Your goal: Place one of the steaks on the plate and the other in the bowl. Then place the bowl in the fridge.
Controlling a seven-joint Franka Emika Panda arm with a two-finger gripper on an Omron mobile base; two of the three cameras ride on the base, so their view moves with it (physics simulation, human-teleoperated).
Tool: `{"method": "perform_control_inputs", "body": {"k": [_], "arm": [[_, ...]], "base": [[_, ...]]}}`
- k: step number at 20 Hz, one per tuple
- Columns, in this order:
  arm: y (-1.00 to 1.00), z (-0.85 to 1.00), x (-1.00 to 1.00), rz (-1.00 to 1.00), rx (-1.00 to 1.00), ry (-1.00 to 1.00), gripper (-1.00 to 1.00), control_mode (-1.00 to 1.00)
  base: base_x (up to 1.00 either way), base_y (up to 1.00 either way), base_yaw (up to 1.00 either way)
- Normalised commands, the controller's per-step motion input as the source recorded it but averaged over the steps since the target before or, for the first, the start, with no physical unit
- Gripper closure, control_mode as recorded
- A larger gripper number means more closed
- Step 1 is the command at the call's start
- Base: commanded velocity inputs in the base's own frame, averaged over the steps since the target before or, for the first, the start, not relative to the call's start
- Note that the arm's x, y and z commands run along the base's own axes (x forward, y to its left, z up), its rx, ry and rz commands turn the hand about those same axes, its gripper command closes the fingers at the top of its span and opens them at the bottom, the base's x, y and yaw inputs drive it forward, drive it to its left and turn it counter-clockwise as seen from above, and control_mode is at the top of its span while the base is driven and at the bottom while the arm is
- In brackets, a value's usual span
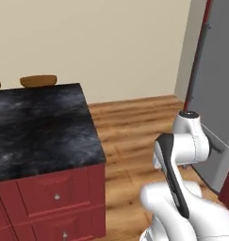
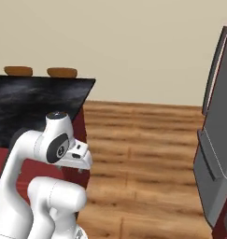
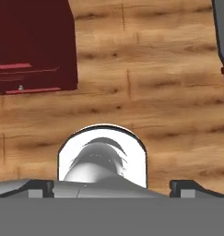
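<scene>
The steaks, the plate and the bowl are out of view. The fridge (image 1: 214, 99) rises at the right, a tall grey face with a dark red edge; the right base view shows the fridge (image 2: 221, 135) with a long handle and a lower drawer. My arm is folded close to the base, between the island and the fridge. In the hand view my gripper (image 3: 112, 186) points down at the wooden floor, open, its fingertips (image 3: 39, 187) wide apart with nothing between them. A grey corner of the fridge (image 3: 222, 27) sits at that view's top right.
A black marble island counter (image 1: 40, 127) on dark red drawers (image 1: 54, 193) stands to the left, with two brown stool tops (image 1: 38, 81) behind it. Bare wooden floor (image 2: 143, 140) stretches between the island and the fridge. The red cabinet (image 3: 35, 46) is at the hand view's top left.
</scene>
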Motion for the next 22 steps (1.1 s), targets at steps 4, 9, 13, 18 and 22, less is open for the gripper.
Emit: {"method": "perform_control_inputs", "body": {"k": [4, 9, 13, 18, 22], "arm": [[0.0, 0.0, 0.0, 0.0, 0.0, 0.0, -1.0, 1.0], [0.0, 0.0, 0.0, 0.0, 0.0, 0.0, -1.0, 1.0], [0.0, 0.0, 0.0, 0.0, 0.0, 0.0, -1.0, 1.0], [0.0, 0.0, 0.0, 0.0, 0.0, 0.0, -1.0, 1.0], [0.0, 0.0, 0.0, 0.0, 0.0, 0.0, -1.0, 1.0]], "base": [[0.72, -1.0, 0.14], [0.93, -0.08, -0.03], [1.0, 0.0, 0.0], [1.0, 0.0, 0.0], [1.0, 0.0, 0.01]]}}
